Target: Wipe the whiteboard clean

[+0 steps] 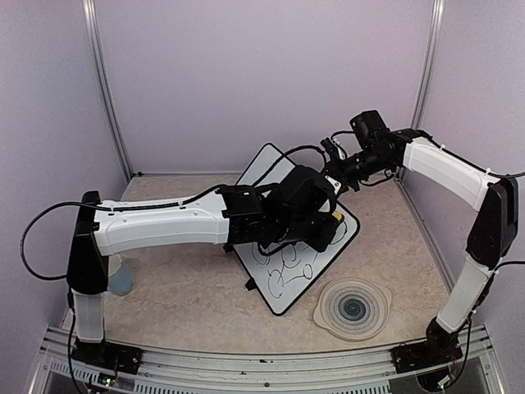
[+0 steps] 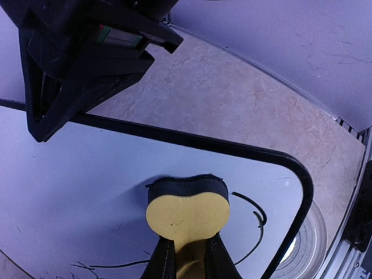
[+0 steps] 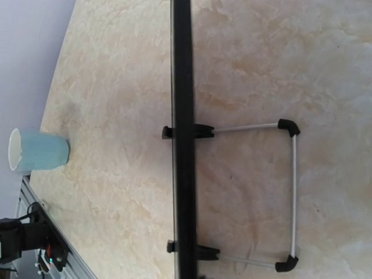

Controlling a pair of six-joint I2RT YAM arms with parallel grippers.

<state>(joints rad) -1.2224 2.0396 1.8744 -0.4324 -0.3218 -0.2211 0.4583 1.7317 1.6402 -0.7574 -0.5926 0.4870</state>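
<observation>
The whiteboard [image 1: 264, 167] stands tilted on its stand in the middle of the table, with black marker loops [image 1: 287, 267] on its lower half. My left gripper [image 1: 324, 226] is shut on a yellow eraser [image 1: 336, 218] with a black felt face. In the left wrist view the eraser [image 2: 186, 218] is pressed on the board [image 2: 75, 186] between my fingers [image 2: 165, 261], next to curved marker lines [image 2: 256, 218]. My right gripper [image 1: 332, 168] holds the board's top edge; it shows in the left wrist view [image 2: 70, 75]. The right wrist view shows the board's frame [image 3: 183, 116] edge-on.
A round ribbed grey-white plate [image 1: 353, 308] lies on the table at the front right of the board. A light blue cup [image 1: 120, 279] stands at the left by the left arm's base. The board's wire stand [image 3: 293, 192] rests on the table behind it.
</observation>
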